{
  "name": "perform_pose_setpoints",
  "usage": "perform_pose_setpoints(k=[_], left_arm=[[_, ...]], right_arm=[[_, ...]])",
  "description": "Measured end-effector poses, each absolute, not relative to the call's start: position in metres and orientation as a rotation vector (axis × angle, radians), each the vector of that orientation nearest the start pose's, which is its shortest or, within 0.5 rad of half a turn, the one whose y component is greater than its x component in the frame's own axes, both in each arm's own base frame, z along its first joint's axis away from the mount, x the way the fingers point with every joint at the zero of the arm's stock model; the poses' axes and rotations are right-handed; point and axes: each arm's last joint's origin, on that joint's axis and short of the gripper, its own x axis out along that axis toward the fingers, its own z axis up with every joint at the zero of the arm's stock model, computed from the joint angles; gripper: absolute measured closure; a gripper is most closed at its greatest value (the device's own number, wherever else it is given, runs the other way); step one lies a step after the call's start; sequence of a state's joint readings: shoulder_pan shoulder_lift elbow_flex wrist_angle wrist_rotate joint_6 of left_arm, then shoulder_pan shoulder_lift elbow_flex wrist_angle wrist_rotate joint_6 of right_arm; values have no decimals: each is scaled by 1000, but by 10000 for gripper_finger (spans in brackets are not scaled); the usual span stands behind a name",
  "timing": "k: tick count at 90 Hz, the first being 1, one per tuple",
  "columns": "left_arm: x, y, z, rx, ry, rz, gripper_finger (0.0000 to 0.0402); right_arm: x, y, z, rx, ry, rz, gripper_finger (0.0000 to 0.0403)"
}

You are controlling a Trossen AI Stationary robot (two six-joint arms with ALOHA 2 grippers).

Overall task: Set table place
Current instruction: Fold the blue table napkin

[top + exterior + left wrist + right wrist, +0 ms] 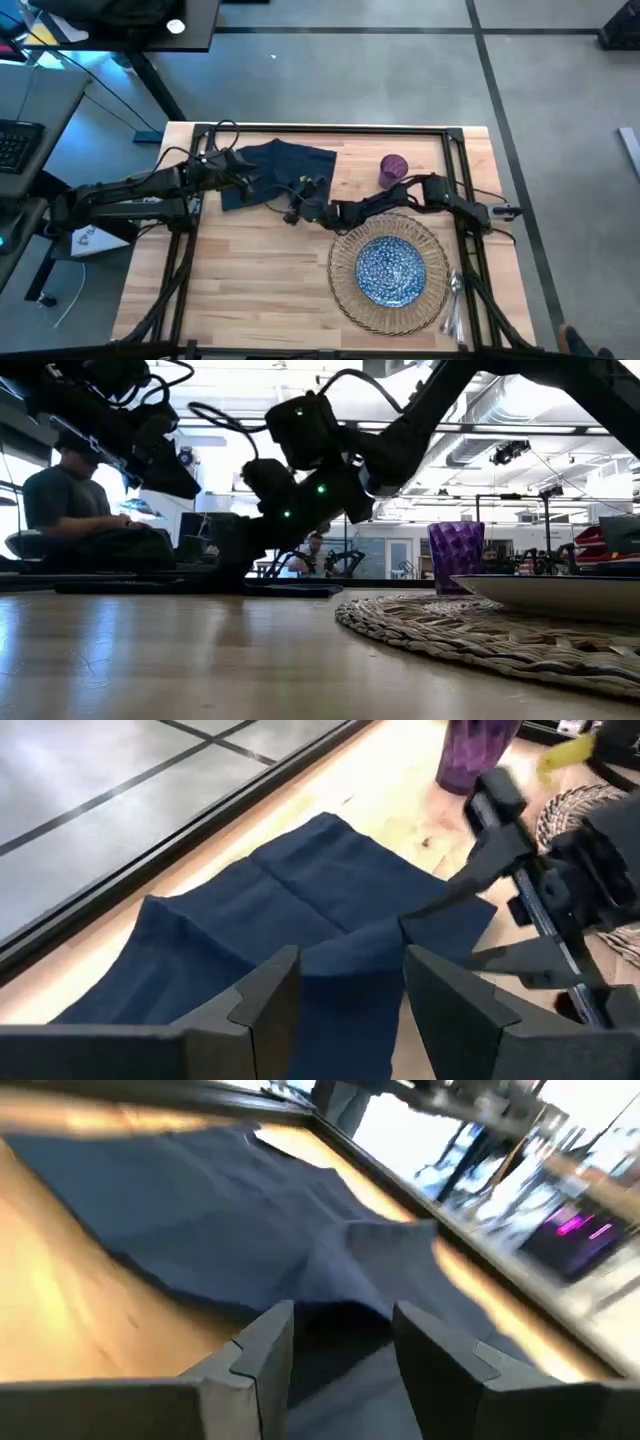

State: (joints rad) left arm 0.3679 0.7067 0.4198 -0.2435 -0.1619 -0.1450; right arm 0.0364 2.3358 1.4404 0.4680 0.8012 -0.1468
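Note:
The dark navy napkin [285, 160] lies partly folded and flat on the far middle of the table [260, 290]. My left gripper [350, 970] stands open low over its left part, fingers on either side of a strip of cloth. Coming from the right, my right gripper [340, 1325] is open at the napkin's near right edge. The blue-white plate [390, 268] rests on the round wicker mat [340, 290] at the near right. Behind the mat stands the purple cup [392, 169]. Silver cutlery [455, 300] lies beside the mat's right rim. My left gripper hangs close over the napkin; whether its fingers touch the cloth cannot be told. My right gripper comes slanting from the table's right side, and one fingertip [425, 910] reaches the napkin's near right edge [400, 932], where the cloth is slightly raised. Whether it presses the cloth I cannot tell.
A black rail frame [330, 128] runs along the table's far edge and sides. Bare wood lies in the near left part of the table. A person sits at a desk [70, 510] beyond the table's far side.

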Motion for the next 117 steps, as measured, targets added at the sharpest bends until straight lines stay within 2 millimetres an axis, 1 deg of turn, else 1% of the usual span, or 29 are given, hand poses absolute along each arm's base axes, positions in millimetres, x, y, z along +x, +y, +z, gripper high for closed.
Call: perform_pose_setpoints(k=[10,17,28,44,65,71,79,87,92,101,117], left_arm=[[142,60,214,-194,499,555,238],[142,60,215,-193,494,555,238],[142,60,215,-194,494,556,238],[142,60,214,-203,492,558,238],[142,60,215,-210,489,560,238],[142,60,215,-211,488,561,238],[143,60,215,-211,484,560,238],[143,60,215,-211,483,560,238],[143,60,215,-211,483,559,238],[143,60,215,-222,479,549,238],[143,60,216,-230,464,550,238]], right_arm=[[488,2,113,-527,545,-738,261],[490,0,116,-615,595,-657,261],[490,-19,109,-678,671,-539,261],[487,-44,106,-676,715,-522,260],[491,-55,105,-560,625,-345,260],[493,-58,104,-546,580,-383,260],[495,-61,97,-547,543,-455,261],[496,-62,91,-527,522,-490,261],[497,-62,92,-496,503,-505,261],[497,-60,92,-404,472,-513,261],[500,-61,98,-226,349,-524,261]])
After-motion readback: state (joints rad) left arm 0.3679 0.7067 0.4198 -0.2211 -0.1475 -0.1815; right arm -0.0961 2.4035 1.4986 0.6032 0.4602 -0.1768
